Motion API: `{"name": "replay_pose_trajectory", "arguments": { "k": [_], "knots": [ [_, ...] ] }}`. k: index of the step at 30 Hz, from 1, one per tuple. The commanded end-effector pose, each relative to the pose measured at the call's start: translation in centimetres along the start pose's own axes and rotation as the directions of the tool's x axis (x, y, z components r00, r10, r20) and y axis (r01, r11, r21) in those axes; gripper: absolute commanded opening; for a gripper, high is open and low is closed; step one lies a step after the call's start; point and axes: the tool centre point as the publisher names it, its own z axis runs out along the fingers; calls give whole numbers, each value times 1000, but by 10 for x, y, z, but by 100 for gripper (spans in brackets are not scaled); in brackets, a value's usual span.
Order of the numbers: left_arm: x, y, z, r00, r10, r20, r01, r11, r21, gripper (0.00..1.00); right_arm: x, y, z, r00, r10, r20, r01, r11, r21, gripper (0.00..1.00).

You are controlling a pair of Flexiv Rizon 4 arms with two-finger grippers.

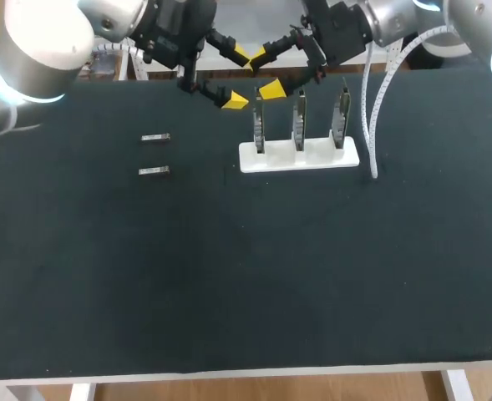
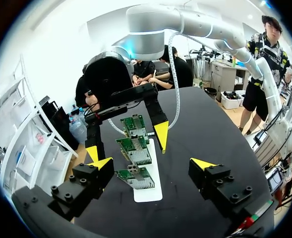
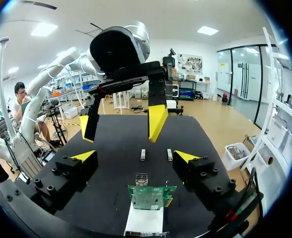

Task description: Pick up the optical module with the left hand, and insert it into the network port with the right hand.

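The matte black worktop [image 1: 246, 276] fills most of my head view. My silver-grey left arm [image 1: 37, 50] comes in from the far left corner and my silver-grey right arm [image 1: 479, 33] from the far right. The two meet above the worktop's far edge.

The left jaws are spread wide with nothing between them. One of their yellow fingertips [image 1: 239, 55] is just beside a fingertip of the right arm [image 1: 258, 57]; I cannot tell whether they touch. The right jaws are spread wide as well and hold nothing. The two sets face each other, above and just behind the left end of the card stand.

A white spiral-wrapped cable [image 1: 371, 109] hangs from the right arm, and its end rests on the worktop just right of the stand.

The flat white rectangular stand [image 1: 300, 157] lies right of the middle, towards the far edge. It carries three green circuit cards upright in a row: the left one [image 1: 259, 125], the middle one [image 1: 299, 121] and the right one [image 1: 340, 117]. In the right wrist view the nearest card [image 3: 150, 197] stands under the spread jaws with its metal port [image 3: 141, 179] ahead of it.

Two small silver optical modules lie flat on the worktop, well left of the stand. One [image 1: 155, 138] is nearer the far edge and the other [image 1: 154, 171] is nearer me. They lie parallel, apart from each other, and clear of both jaws.
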Motion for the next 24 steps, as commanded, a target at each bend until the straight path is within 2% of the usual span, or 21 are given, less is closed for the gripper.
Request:
{"name": "replay_pose_trajectory", "arguments": {
  "k": [1, 24],
  "knots": [
    [-2, 0, -5, 1000, -7, -24, 7, 1000, -4, 100, 0, -6, -1, 1000, 1, 0, -1, 1000, -13, 100],
    [0, -1, -8, 999, -19, -44, 19, 1000, -5, 100, 0, -6, -1, 1000, 1, 0, -1, 1000, -13, 100]
  ]
}}
